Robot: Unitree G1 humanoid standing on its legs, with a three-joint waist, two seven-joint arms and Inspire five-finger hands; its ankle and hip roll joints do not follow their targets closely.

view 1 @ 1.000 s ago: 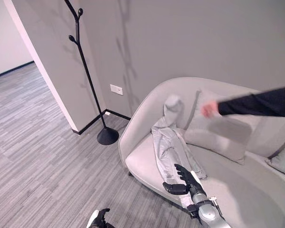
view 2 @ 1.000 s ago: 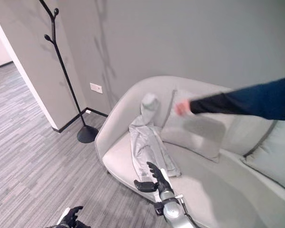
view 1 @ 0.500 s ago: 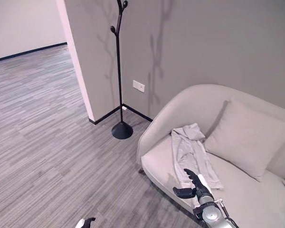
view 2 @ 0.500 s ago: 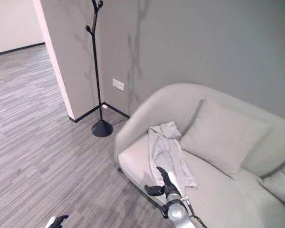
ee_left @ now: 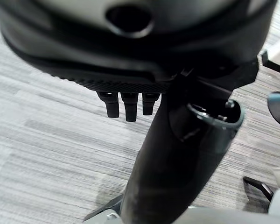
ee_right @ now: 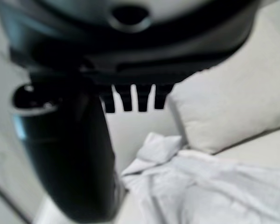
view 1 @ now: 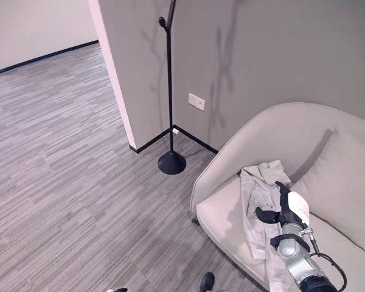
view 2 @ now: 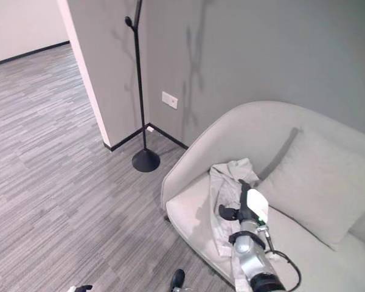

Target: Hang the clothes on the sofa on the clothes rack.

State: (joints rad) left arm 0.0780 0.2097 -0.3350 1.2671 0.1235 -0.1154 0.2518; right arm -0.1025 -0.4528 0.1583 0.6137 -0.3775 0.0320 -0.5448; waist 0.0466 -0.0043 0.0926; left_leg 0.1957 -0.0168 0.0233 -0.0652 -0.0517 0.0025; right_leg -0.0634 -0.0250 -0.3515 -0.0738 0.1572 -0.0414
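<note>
- Left eye view: the light grey shirt (view 1: 258, 204) lies crumpled on the near-left end of the sofa (view 1: 243, 155), draped toward the seat's front edge. The right hand (view 1: 281, 207) hovers over it, fingers straight and thumb out, holding nothing. The black coat rack (view 1: 170, 91) stands by the wall corner, well apart to the left.
- Right eye view: same layout; a grey cushion (view 2: 319, 182) leans just right of the shirt.
- Left wrist view: the left hand (ee_left: 126, 105) hangs over grey carpet (ee_left: 46, 140), its fingers loose and empty.
- Right wrist view: fingers (ee_right: 130, 100) point at the shirt's bunched collar end.
- I'd say aim for that bunched part and close firmly round it, so the cloth lifts whole.
</note>
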